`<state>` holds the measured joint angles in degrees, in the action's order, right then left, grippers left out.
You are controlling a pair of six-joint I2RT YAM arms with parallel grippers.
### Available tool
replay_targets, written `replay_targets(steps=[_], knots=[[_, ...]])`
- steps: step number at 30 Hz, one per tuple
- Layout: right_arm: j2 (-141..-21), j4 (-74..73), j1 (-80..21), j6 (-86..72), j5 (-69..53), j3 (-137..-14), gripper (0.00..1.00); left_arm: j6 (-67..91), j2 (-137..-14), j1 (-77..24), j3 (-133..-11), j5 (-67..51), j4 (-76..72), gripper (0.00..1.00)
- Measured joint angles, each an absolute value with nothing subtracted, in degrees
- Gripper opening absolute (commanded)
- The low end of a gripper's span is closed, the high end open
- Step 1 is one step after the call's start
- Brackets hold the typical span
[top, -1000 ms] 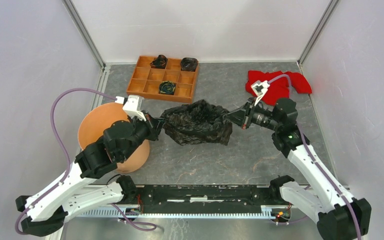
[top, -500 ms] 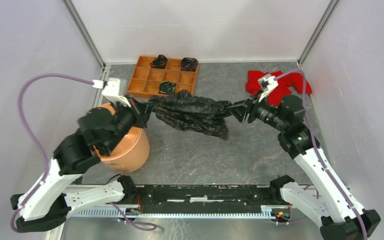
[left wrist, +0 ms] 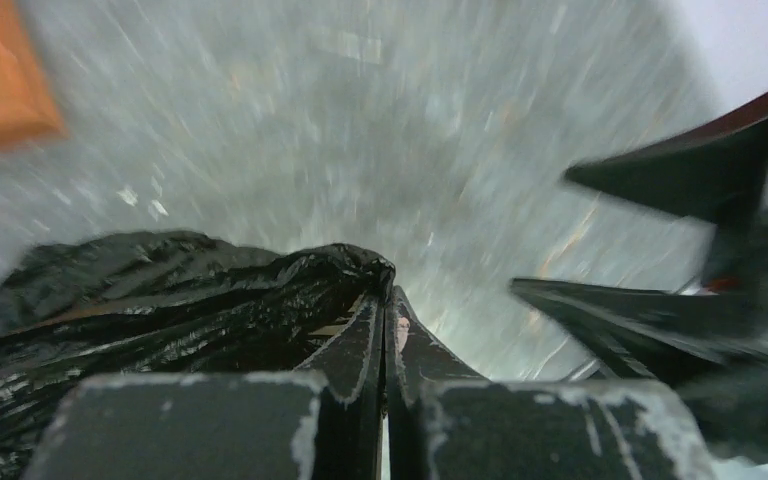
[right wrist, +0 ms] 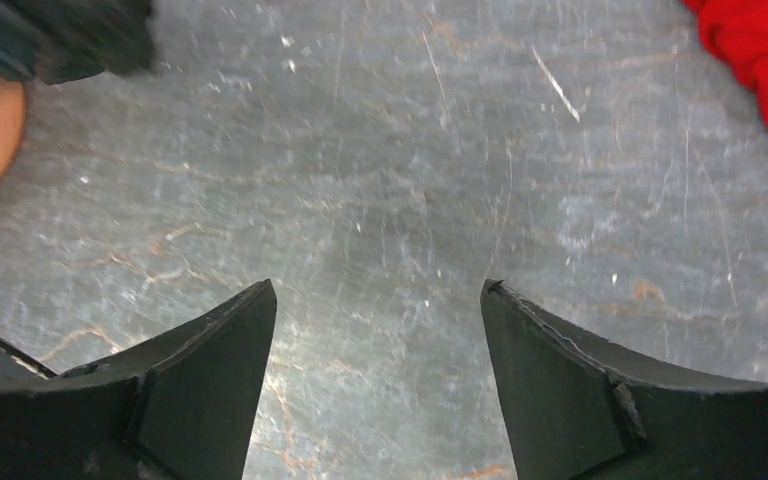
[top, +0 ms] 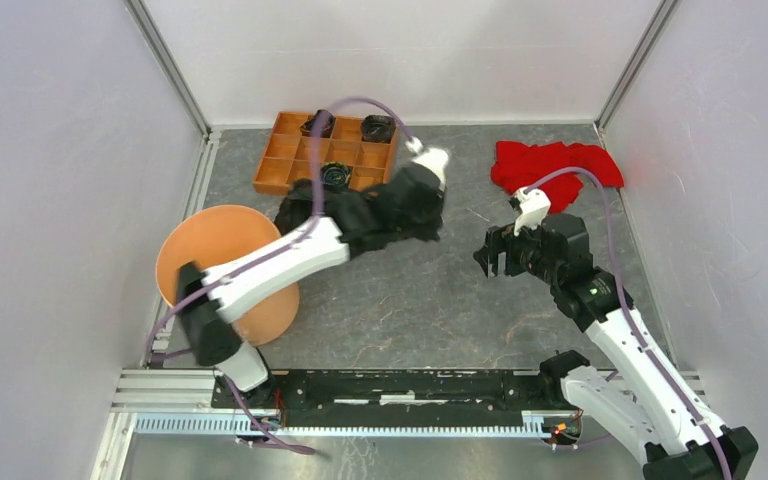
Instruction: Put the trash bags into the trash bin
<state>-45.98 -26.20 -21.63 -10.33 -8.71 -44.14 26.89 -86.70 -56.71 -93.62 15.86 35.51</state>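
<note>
Trash bag (left wrist: 160, 300) sits pinched in left claw (left wrist: 385, 300); right claw (right wrist: 378, 292) gapes, well apart.

The trash bag (left wrist: 180, 290): thin black plastic film, glossy, heavily crinkled; trash bin (top: 275, 318): peach-orange plastic, smooth, low sheen; tray (top: 295, 150) at far edge: orange-brown wood, matt; cloth (top: 560, 165) near far right corner: red fabric, soft, matt; desk (right wrist: 380, 200): grey stone-look surface, matt, finely scratched; right gripper (right wrist: 375, 350) fingers (right wrist: 200, 390): matt black plastic; rail (top: 410, 425) along near edge: ribbed bare metal.
</note>
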Motion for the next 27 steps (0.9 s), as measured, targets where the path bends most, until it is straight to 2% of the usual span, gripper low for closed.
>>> replay_targets(steps=[4,8,11,15,18,22,27], knots=[[-43.4,-26.24,-21.63,-10.81,-7.81,-37.91,0.82,28.36,-98.21,-58.08,-87.26,9.21,34.85,0.03],[-41.5,-27.62,-21.63,-11.7,-6.44,-33.8,0.82,29.56,-100.4,-59.16,-85.38,3.86,33.87,0.17],[-40.62,-28.42,-21.63,-11.55,-3.33,-33.76,0.83,30.02,-99.5,-59.99,-85.23,0.14,30.06,0.33],[-40.64,-29.61,-21.63,-9.69,-0.51,-35.03,0.87,30.15,-95.2,-60.64,-81.56,-4.21,25.69,0.66],[-41.63,-29.89,-21.63,-7.99,-1.32,-36.34,0.89,29.3,-88.44,-60.75,-75.9,-5.87,24.8,0.85],[-43.38,-29.56,-21.65,-6.0,-3.6,-36.86,0.95,27.11,-78.04,-60.77,-72.16,-5.37,27.68,0.92],[-46.87,-27.09,-22.09,-5.3,-7.84,-37.63,0.95,26.63,-64.1,-60.77,-68.99,2.92,32.21,0.95]])
